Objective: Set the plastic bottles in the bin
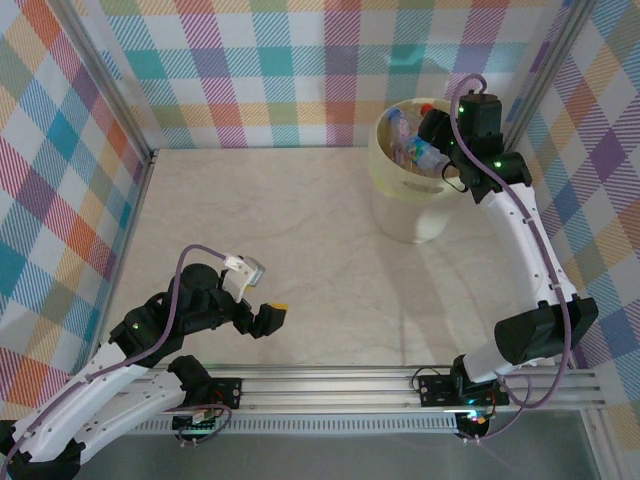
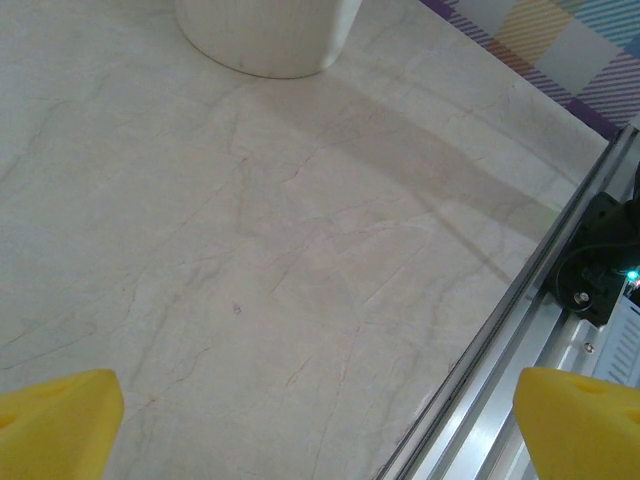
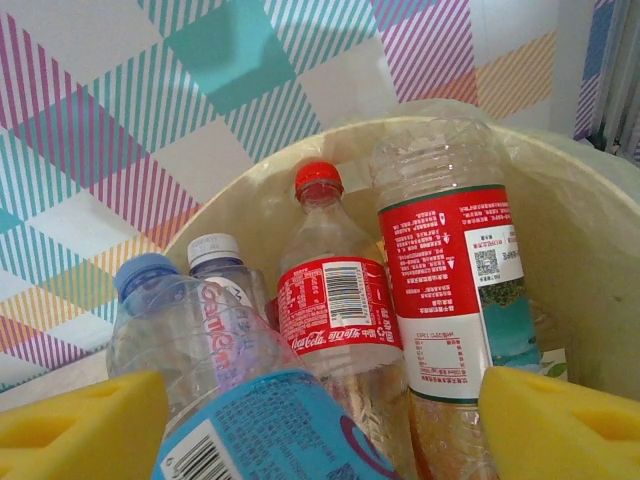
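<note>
Right gripper [image 3: 320, 420] hangs over the open mouth of the bin [image 1: 410, 212], at the far right of the table [image 1: 300, 220]. Its jaws stand apart, and a blue-labelled bottle [image 3: 270, 430] lies between the yellow fingers [image 3: 80, 425], with a gap on the other finger's side. You see the other plastic bottles [image 1: 408, 140] inside the bin. One has a red cap and red label [image 3: 335, 305], a larger one is red-and-white-labelled [image 3: 445, 280], and one is white-capped [image 3: 222, 262]. Left gripper [image 1: 268, 318] sits well above bare table near the aluminium rail [image 1: 350, 385], jaws fully apart and holding nothing, well apart from the bin.
</note>
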Motion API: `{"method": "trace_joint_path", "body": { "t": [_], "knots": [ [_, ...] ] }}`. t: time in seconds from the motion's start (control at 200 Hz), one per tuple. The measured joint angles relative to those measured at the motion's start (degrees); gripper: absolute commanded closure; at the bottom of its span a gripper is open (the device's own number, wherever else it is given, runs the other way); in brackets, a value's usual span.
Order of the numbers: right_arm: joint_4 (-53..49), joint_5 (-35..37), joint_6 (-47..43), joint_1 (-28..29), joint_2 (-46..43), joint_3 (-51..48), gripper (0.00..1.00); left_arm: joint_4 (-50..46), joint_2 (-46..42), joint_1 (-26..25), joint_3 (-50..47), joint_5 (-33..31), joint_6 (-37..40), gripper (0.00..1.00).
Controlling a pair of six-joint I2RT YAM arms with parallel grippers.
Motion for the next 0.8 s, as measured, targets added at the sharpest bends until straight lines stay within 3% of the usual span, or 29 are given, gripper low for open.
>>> {"method": "trace_joint_path", "body": {
  "t": [0.8],
  "knots": [
    [-1.42,-7.67,-6.82,0.0,-2.93,-1.88,0.11,0.11,-3.78,0.0,0.0,0.0,1.05,0.0]
  ]
}}
